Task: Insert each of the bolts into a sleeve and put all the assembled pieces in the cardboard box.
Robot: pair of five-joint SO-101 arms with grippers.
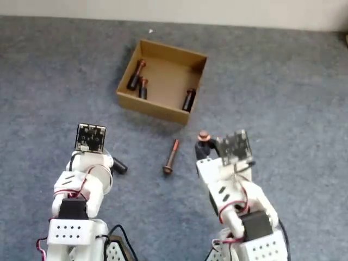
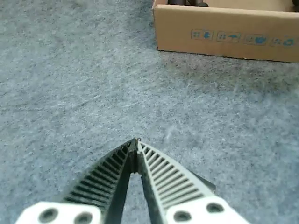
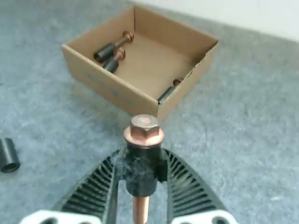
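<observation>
The grey carpet (image 1: 283, 87) runs under and around both pincers. The cardboard box (image 1: 149, 107) stands open on it, ahead of the right pincer (image 3: 142, 158) and somewhat toward its left side. The box is also ahead of the left pincer (image 2: 135, 142) and toward that one's right, well apart from both. Three assembled pieces lie inside the box. Two (image 3: 112, 46) (image 3: 113, 60) are close together by the wall farthest to the left of the right pincer, and the third (image 3: 169, 91) leans in the corner nearest that pincer. The left pincer is pressed together with nothing between its ribbed fingers (image 2: 163, 172), its tip low over bare carpet. The right pincer is pinching a black sleeve (image 3: 141, 172) across its middle, one finger on each side. A bolt sits through that sleeve, its copper head (image 3: 144, 129) standing just past the fingertips on the box side and its shank showing below the sleeve toward the wrist. A loose bolt (image 1: 172, 156) lies flat on the carpet between the two pincers, nearer the right one and just off its left side, pointing roughly toward the box. A loose sleeve (image 1: 119, 167) lies on its side close by the left arm, on the right side of the left pincer and well apart from the right one
</observation>
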